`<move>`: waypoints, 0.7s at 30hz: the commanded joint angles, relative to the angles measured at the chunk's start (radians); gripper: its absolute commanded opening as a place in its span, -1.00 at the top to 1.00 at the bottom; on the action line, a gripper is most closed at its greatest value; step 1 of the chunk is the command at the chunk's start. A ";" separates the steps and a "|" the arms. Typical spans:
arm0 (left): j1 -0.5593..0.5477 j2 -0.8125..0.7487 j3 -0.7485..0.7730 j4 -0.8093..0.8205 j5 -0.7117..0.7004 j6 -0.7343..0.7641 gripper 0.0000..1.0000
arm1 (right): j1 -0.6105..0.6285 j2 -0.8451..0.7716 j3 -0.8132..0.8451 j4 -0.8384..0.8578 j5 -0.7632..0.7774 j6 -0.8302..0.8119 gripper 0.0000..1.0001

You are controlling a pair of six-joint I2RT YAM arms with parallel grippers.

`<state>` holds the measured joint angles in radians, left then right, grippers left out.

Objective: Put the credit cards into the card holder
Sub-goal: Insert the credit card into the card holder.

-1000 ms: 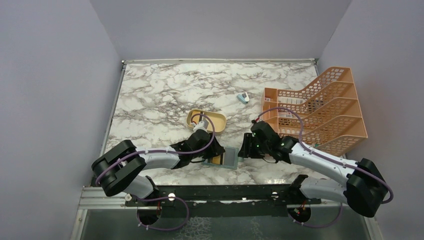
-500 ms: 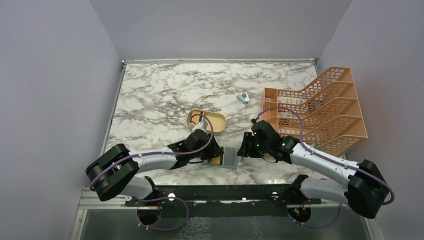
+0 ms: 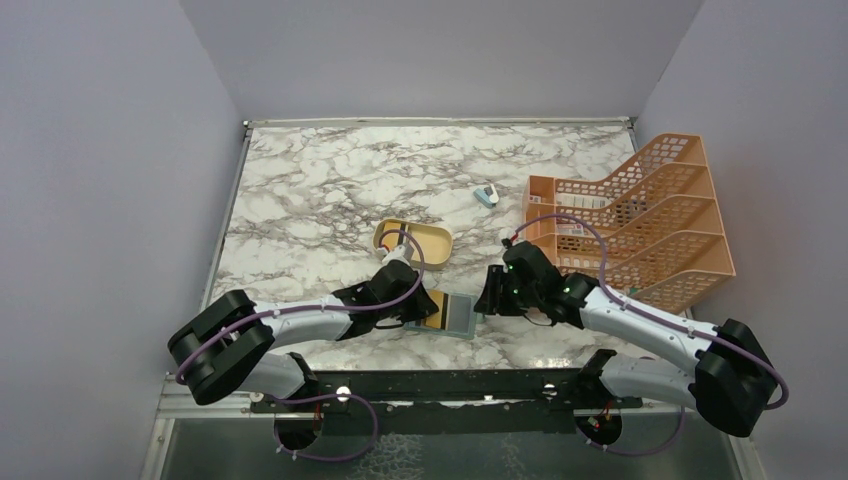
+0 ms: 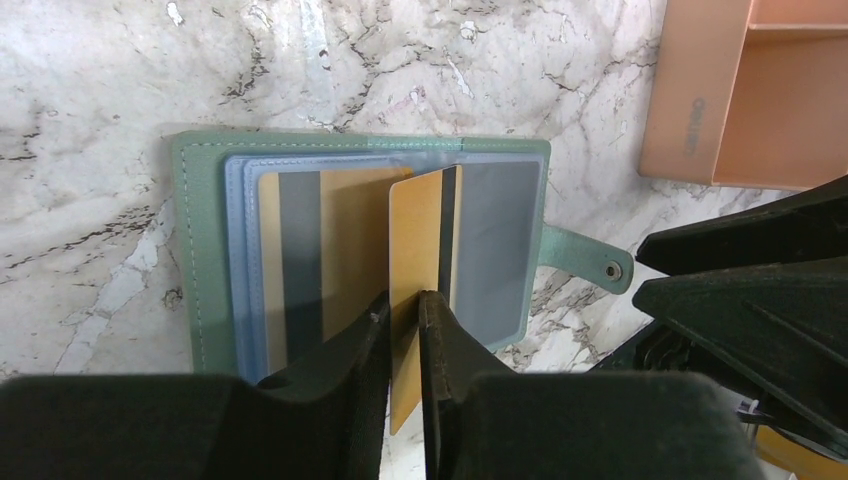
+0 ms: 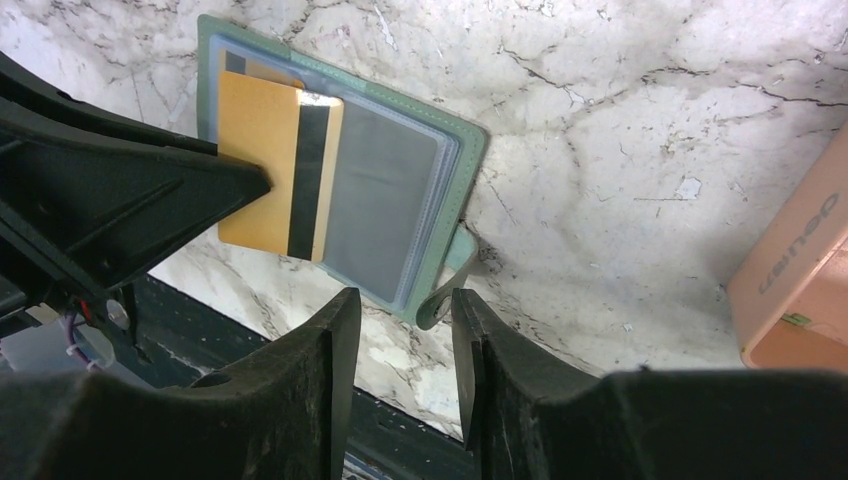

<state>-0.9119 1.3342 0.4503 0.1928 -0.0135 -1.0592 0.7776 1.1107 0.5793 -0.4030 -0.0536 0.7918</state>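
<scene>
The tan card (image 4: 415, 230) is held on its edge by the left claw (image 4: 404, 300), pinched narrow, over the card holder (image 4: 205, 250), which is laid open on the surface (image 4: 100, 80) near the front edge. The right claw (image 5: 397, 300) is seen part open and empty beside the strap (image 5: 450, 275). The card's free edge should be lined up with an unfilled pocket, then slid in flat and slowly, so that the holder is not pushed.

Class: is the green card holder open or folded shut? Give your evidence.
Open. The card holder lies spread flat on the table, inner pockets facing up, its snap strap unfastened at the side.
</scene>
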 commanded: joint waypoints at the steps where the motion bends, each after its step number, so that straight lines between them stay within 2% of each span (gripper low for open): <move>1: -0.004 -0.016 -0.009 -0.031 -0.005 0.014 0.67 | 0.004 -0.007 -0.022 0.028 -0.001 0.007 0.23; 14: -0.003 -0.008 -0.031 -0.022 0.021 0.011 0.68 | 0.005 0.025 -0.038 0.027 -0.009 0.005 0.14; 17: -0.003 -0.008 -0.037 -0.006 0.025 0.015 0.68 | 0.005 0.047 -0.047 0.038 -0.012 0.008 0.22; 21: -0.003 0.005 -0.042 0.037 0.043 0.015 0.67 | 0.005 0.059 -0.062 0.056 -0.012 0.010 0.46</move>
<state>-0.9119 1.3331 0.4294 0.2100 -0.0067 -1.0592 0.7776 1.1591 0.5385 -0.3901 -0.0540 0.7959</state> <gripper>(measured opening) 0.162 0.313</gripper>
